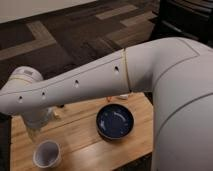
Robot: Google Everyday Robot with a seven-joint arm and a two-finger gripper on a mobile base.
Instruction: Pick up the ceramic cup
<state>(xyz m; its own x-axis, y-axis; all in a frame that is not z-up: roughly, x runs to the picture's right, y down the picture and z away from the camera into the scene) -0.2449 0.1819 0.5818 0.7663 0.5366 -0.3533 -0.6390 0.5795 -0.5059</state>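
Note:
The ceramic cup [47,154] is small, white and handleless, and stands upright near the front left of the wooden table [80,135]. My gripper [34,133] hangs from the white wrist just above and to the left of the cup's rim, close to it; it looks empty. The long white arm [90,82] crosses the view from the right and hides part of the table's far edge.
A wide dark blue bowl [115,121] sits to the right of the cup, mid-table. A small white object [122,96] lies at the far edge beside the arm, and small bits [59,113] lie near the wrist. Patterned carpet lies beyond; dark furniture [185,20] stands top right.

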